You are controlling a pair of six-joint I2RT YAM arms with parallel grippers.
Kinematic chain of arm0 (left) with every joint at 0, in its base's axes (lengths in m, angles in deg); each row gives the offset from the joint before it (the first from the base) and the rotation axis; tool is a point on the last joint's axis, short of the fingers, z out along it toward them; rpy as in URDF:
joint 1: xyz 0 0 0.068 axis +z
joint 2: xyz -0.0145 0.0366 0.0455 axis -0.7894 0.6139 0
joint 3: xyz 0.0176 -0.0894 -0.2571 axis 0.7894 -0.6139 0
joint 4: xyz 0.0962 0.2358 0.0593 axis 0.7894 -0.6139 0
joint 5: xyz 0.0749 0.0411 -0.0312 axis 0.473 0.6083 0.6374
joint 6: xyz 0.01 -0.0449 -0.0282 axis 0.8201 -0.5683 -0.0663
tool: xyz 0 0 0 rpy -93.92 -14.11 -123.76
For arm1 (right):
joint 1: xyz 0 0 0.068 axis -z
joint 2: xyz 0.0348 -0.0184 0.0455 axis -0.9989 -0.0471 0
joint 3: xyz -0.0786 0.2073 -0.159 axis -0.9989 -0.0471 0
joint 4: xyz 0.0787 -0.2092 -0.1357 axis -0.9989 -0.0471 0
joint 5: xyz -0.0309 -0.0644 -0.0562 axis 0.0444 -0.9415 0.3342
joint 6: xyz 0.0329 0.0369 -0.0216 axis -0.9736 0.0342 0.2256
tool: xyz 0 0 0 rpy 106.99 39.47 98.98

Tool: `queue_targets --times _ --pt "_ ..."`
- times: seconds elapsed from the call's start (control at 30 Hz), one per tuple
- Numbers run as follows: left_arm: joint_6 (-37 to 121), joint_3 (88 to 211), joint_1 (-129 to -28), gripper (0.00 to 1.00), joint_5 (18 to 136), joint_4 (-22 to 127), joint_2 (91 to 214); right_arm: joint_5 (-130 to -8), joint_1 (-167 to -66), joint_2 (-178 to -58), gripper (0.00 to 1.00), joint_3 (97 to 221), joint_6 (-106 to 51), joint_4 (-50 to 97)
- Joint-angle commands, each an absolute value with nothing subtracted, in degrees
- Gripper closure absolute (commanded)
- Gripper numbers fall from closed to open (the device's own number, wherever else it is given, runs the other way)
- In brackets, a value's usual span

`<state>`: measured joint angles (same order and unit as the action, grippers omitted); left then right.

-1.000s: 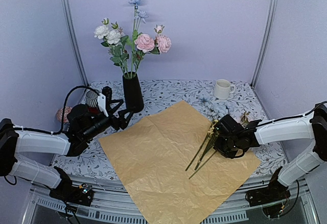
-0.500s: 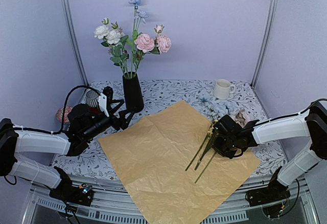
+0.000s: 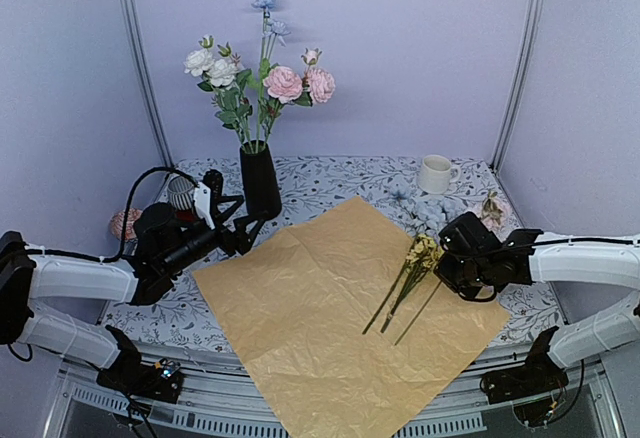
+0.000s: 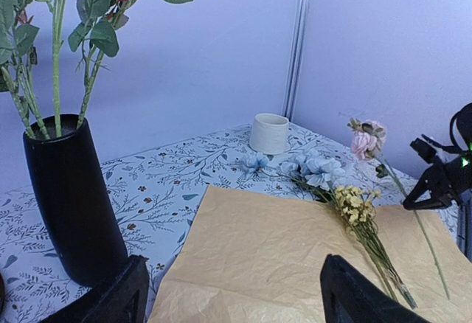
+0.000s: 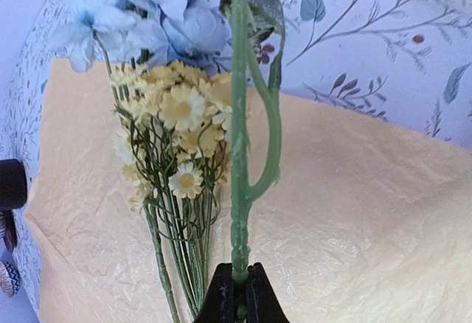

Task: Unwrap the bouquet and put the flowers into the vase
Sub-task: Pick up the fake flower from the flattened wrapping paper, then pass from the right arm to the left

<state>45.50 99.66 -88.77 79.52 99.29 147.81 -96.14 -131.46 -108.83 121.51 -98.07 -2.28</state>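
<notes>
Right jaws clamped on a green flower stem (image 5: 240,190); left jaws wide apart

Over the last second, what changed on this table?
The right gripper closed on the stem of the pink rose and drew toward the table's right edge, raising the bloom. The left gripper stayed open beside the vase. The yellow blooms and the paper did not move.

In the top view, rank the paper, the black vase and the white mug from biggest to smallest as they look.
1. paper, by far
2. vase
3. mug
Vase and mug stand similarly far back, so nearness doesn't blur it.
</notes>
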Motion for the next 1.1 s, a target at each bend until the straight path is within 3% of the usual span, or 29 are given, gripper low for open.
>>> queue_targets --times 0.0,0.17,0.43,0.63,0.83,1.07 --pt "46.3 101.0 -89.7 0.18 79.5 99.0 147.2 -105.0 -131.1 -102.8 0.96 124.5 -96.2 -8.0" --pt "46.2 101.3 -89.8 0.18 78.9 99.0 147.8 -103.3 -131.1 -96.6 0.96 126.2 -80.3 1.1" --pt "46.2 101.5 -90.3 0.18 78.5 99.0 148.3 -82.1 -131.2 -89.3 0.97 118.6 -52.9 30.9" --pt "46.2 102.0 -90.6 0.18 77.9 99.1 149.8 -71.1 -131.2 -96.7 0.98 118.8 -43.7 42.2" --pt "44.4 102.6 -90.9 0.18 74.2 100.8 152.2 -56.2 -131.4 -111.0 0.98 127.0 -38.2 44.7" --pt "39.0 101.0 -91.1 0.17 60.3 112.1 155.5 -68.4 -141.2 -113.4 0.98 123.0 -35.4 56.6"
